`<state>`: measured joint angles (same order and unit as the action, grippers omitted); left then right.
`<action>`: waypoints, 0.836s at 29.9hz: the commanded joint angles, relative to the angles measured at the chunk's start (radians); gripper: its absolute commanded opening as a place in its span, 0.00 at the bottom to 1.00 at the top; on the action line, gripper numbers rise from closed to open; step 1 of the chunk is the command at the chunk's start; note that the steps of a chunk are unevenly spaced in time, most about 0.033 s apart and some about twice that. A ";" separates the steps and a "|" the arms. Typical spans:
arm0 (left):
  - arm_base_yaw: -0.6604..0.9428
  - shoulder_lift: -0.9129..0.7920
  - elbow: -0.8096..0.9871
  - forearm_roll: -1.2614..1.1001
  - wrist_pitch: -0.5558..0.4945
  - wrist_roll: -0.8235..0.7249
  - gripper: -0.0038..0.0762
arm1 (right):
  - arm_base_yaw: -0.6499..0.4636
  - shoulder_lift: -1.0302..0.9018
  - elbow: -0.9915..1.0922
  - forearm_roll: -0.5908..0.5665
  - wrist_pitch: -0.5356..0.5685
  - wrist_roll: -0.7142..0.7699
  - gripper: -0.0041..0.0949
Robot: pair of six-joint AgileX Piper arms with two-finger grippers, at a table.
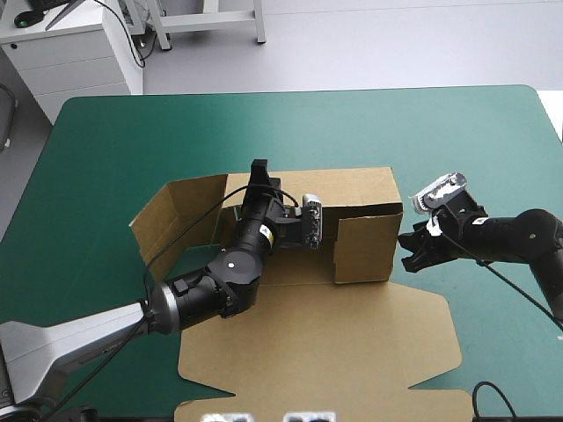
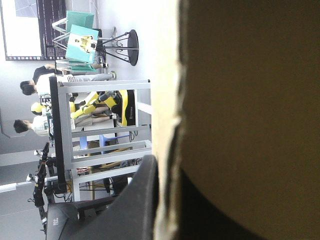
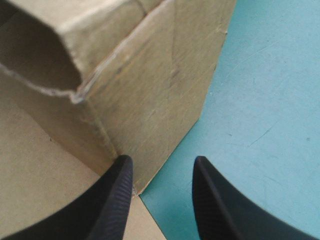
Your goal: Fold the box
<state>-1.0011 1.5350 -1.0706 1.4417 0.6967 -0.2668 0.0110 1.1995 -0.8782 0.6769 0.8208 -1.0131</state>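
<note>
Well, box (image 1: 352, 186) wall between left jaws.

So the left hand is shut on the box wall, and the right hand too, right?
No: the right hand is open; the right wrist view shows its fingers apart before a corner of the box. The left hand is shut on its wall.

Left end effector (image 1: 259, 169) astride box (image 1: 365, 189) rear wall (right end effector (image 1: 410, 251) beside its corner).
</note>
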 commanded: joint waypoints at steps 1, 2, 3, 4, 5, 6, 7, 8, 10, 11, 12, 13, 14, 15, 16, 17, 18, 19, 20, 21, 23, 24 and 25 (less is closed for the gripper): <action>-0.006 -0.043 -0.024 0.020 -0.003 -0.018 0.04 | 0.002 -0.033 -0.025 0.036 0.019 -0.031 0.45; -0.006 -0.043 -0.024 0.020 -0.003 -0.018 0.04 | 0.002 -0.036 -0.025 0.036 0.019 -0.031 0.45; -0.006 -0.043 -0.024 0.020 -0.003 -0.005 0.04 | 0.002 -0.038 -0.025 0.036 0.015 -0.031 0.45; -0.006 -0.043 -0.024 0.020 -0.003 -0.005 0.04 | 0.002 -0.040 -0.025 0.037 0.009 -0.031 0.45; -0.006 -0.043 -0.024 0.020 -0.003 -0.005 0.04 | 0.002 -0.040 -0.025 0.037 0.005 -0.031 0.45; -0.006 -0.043 -0.024 0.020 -0.003 -0.005 0.04 | 0.002 -0.040 -0.025 0.039 0.000 -0.031 0.45; -0.006 -0.043 -0.024 0.020 -0.003 -0.005 0.04 | 0.002 -0.040 -0.025 0.039 -0.003 -0.034 0.45; -0.006 -0.043 -0.024 0.020 -0.003 -0.005 0.04 | 0.002 -0.040 -0.025 0.047 -0.003 -0.044 0.45; -0.006 -0.043 -0.024 0.020 -0.003 -0.005 0.04 | 0.002 -0.040 -0.025 0.077 -0.003 -0.079 0.45; -0.006 -0.043 -0.024 0.020 -0.003 -0.005 0.04 | 0.002 -0.038 -0.025 0.097 -0.003 -0.097 0.46; -0.006 -0.043 -0.024 0.020 -0.003 -0.005 0.04 | 0.002 -0.035 -0.025 0.121 -0.003 -0.120 0.47; -0.006 -0.043 -0.024 0.020 -0.003 -0.005 0.04 | 0.002 -0.030 -0.025 0.142 -0.010 -0.133 0.48; -0.006 -0.043 -0.024 0.020 -0.003 -0.005 0.04 | 0.002 -0.028 -0.025 0.161 -0.015 -0.135 0.49; -0.006 -0.043 -0.024 0.020 0.000 -0.007 0.04 | 0.002 -0.021 -0.025 0.182 -0.020 -0.135 0.51; -0.006 -0.043 -0.024 0.020 0.002 -0.009 0.04 | 0.002 -0.014 -0.025 0.201 -0.022 -0.137 0.54; -0.006 -0.043 -0.024 0.020 0.002 -0.009 0.04 | 0.002 -0.007 -0.025 0.214 -0.024 -0.137 0.56; -0.006 -0.043 -0.024 0.020 0.002 -0.009 0.04 | 0.002 0.001 -0.025 0.228 -0.027 -0.142 0.58; -0.006 -0.043 -0.024 0.020 0.002 -0.009 0.04 | 0.002 0.012 -0.025 0.239 -0.032 -0.153 0.59; -0.006 -0.043 -0.024 0.022 0.000 -0.009 0.04 | 0.002 0.022 -0.025 0.249 -0.034 -0.165 0.59; -0.006 -0.043 -0.024 0.023 0.000 -0.012 0.04 | 0.002 0.035 -0.025 0.261 -0.036 -0.175 0.59; -0.006 -0.043 -0.024 0.027 -0.004 -0.025 0.04 | 0.002 0.062 -0.025 0.304 -0.038 -0.197 0.59; -0.006 -0.043 -0.024 0.030 -0.004 -0.040 0.04 | 0.002 0.073 -0.025 0.325 -0.040 -0.210 0.59; -0.006 -0.045 -0.024 0.030 -0.004 -0.049 0.04 | 0.002 0.084 -0.025 0.348 -0.051 -0.214 0.58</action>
<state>-1.0011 1.5350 -1.0706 1.4406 0.6956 -0.2758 0.0110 1.2774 -0.8782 0.9158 0.8030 -1.1928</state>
